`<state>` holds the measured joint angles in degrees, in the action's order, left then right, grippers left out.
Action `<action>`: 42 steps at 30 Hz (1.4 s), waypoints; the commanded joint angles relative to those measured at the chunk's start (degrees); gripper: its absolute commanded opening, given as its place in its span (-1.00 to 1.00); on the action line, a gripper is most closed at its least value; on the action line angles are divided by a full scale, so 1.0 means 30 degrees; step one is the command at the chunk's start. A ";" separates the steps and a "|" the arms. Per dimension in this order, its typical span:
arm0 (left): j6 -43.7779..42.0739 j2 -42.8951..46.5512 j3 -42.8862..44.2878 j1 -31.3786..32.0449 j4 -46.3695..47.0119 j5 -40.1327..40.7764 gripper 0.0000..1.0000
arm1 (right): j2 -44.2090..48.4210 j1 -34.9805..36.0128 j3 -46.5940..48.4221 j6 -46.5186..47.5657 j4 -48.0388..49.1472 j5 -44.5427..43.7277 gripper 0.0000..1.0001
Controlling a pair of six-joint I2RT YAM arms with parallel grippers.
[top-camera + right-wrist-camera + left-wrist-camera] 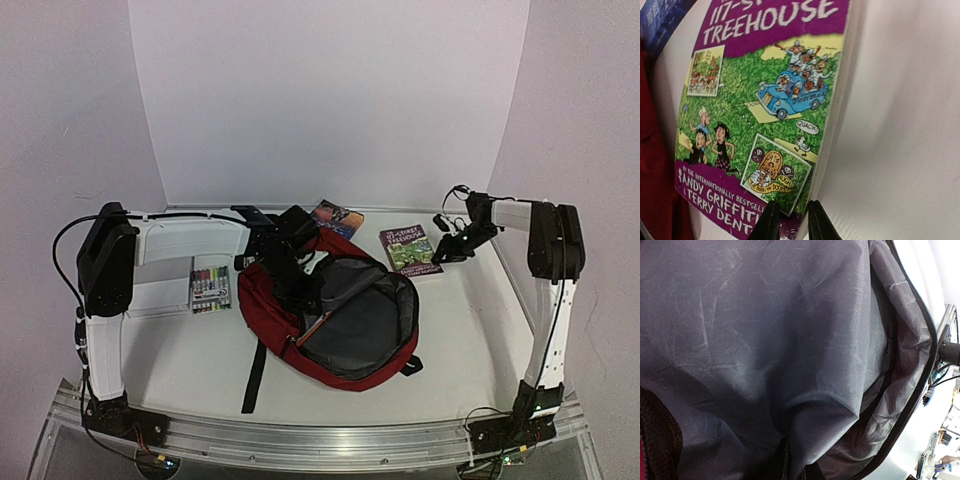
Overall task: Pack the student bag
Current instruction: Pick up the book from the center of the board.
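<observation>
The student bag (262, 300) is a dark red backpack lying open in the middle of the table, with its grey lining (765, 340) showing. My left gripper (290, 265) is at the bag's upper left rim, shut on a fold of the lining (797, 467). A purple and green "Treehouse" book (409, 248) lies to the right of the bag's top. My right gripper (450, 248) is at the book's right corner. Its two fingers are slightly open at that corner of the book (760, 110), one above the cover and one below (792, 220).
A second book (336, 217) with a dark blue cover lies behind the bag's top; its edge shows in the right wrist view (660, 20). A pack of coloured markers (210, 288) lies to the left of the bag. White walls close in the table at the back and sides.
</observation>
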<state>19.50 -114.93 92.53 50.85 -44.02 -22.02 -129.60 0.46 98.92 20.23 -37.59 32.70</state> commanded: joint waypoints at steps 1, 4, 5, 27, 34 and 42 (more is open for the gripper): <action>-0.0289 0.0138 0.0680 0.0067 0.0079 -0.0102 -0.88 | 0.0030 -0.0011 0.0384 0.1458 -0.5002 0.0540 -0.38; -0.0348 0.0084 0.0804 0.0069 0.0024 -0.0130 -0.88 | -0.0629 -0.0286 0.1853 0.0145 -0.4717 0.0418 0.03; -0.0336 0.0071 0.0832 0.0074 0.0030 -0.0130 -0.88 | -0.0955 -0.0536 0.2480 -0.0600 -0.4560 0.0358 0.10; 0.0004 -0.0009 0.0891 0.0064 0.0205 0.0074 -0.88 | -0.2961 -0.0380 0.4866 -0.4202 -0.3252 0.3350 -1.00; -0.0016 -0.0006 0.0956 0.0063 0.0158 0.0172 -0.88 | -0.1467 -0.0938 0.3943 -0.3747 -0.3572 0.2590 -1.00; -0.0069 -0.0077 0.1014 0.0080 0.0205 0.0091 -0.88 | 0.0695 -0.2181 0.2756 -0.0638 -0.6570 0.2963 -1.00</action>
<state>19.44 -115.28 92.66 50.95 -44.07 -21.93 -133.75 -4.00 107.57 11.55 -49.69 41.66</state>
